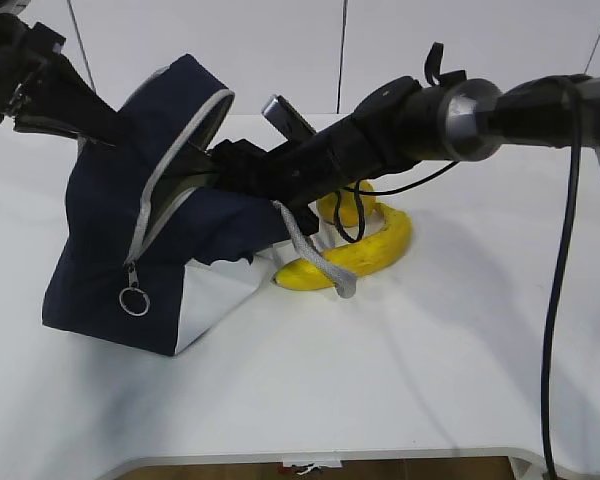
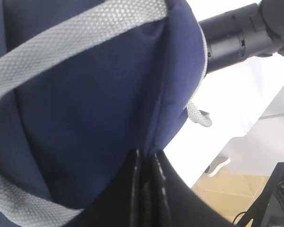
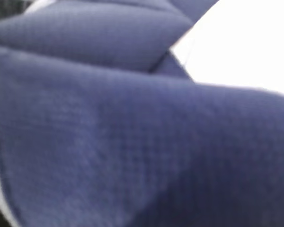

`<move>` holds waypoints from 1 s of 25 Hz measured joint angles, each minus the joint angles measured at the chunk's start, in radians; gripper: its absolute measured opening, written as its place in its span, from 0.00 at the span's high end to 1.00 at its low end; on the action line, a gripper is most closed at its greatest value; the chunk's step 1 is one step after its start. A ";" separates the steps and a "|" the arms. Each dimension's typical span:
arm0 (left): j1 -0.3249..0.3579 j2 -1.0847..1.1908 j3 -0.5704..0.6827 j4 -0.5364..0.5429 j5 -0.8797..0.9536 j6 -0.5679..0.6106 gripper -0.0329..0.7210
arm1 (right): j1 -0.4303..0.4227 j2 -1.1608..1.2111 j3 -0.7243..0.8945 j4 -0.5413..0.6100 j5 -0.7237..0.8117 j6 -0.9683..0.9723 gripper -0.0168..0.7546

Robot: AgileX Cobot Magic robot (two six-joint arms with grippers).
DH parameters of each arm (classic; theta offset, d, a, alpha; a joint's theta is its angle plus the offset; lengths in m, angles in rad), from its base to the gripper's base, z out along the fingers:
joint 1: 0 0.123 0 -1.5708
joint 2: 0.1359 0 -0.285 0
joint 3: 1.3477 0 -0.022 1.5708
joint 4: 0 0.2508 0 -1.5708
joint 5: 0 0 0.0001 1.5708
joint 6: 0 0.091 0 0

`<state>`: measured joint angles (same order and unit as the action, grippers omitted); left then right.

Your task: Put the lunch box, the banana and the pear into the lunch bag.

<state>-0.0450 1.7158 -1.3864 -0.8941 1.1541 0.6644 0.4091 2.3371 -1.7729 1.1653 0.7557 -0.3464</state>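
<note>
The navy lunch bag stands tilted on the white table, its zipper mouth open towards the right. My left gripper is shut on the bag's upper edge, and in the left wrist view its fingers pinch the navy fabric. My right gripper reaches into the bag's mouth, its jaws hidden; the right wrist view shows blurred navy fabric and a bright white area. The yellow banana lies right of the bag, with the pear just behind it, partly behind my right arm. The lunch box is hidden.
A grey webbing handle hangs from the bag over the banana. The metal ring pull hangs at the zipper's lower end. The right arm's cable hangs at the right. The table's front edge is near.
</note>
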 joint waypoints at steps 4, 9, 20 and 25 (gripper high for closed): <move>0.000 0.000 0.000 0.000 0.002 0.000 0.95 | 0.000 0.000 0.000 0.000 0.019 -0.002 0.42; 0.000 0.000 0.000 0.000 0.004 0.000 0.95 | 0.000 0.000 -0.004 0.000 0.079 -0.011 0.41; 0.000 0.000 0.000 0.002 0.007 0.000 0.95 | 0.000 -0.002 -0.071 -0.102 0.180 0.004 0.25; 0.000 0.000 0.000 0.002 0.007 0.000 0.95 | 0.000 -0.002 -0.121 -0.186 0.234 0.053 0.23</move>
<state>-0.0450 1.7158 -1.3864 -0.8919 1.1613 0.6644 0.4091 2.3352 -1.8941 0.9794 0.9898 -0.2933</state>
